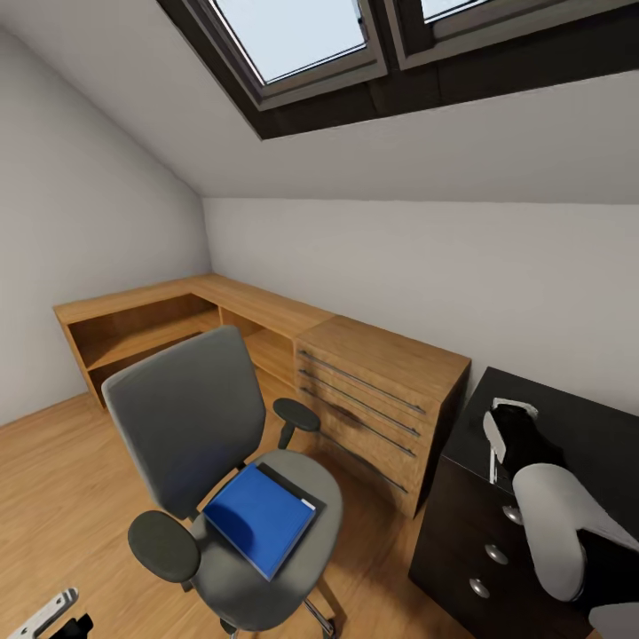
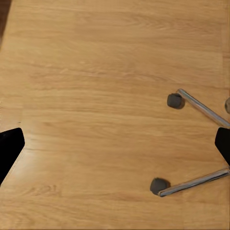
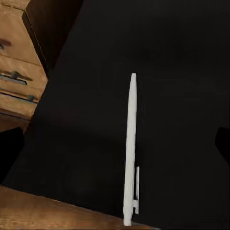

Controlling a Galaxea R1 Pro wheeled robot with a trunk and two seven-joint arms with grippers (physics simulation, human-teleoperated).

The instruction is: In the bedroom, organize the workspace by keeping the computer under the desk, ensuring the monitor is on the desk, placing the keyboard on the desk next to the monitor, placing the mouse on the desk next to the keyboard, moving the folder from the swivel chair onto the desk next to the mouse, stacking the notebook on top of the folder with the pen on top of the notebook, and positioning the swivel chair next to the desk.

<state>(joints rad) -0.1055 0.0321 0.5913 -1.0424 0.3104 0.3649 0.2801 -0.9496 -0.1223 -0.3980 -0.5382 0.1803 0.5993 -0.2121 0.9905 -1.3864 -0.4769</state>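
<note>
Folder (image 1: pixel 259 517) lies flat on the swivel chair (image 1: pixel 191 422) seat, the desk (image 1: pixel 568 426) just beside — handy for a lift across. My right gripper (image 3: pixel 115 143) hangs over the desk with fingers spread wide, empty, the pen (image 3: pixel 130 148) lying beneath; my left gripper (image 2: pixel 115 143) is open above bare floor.
</note>
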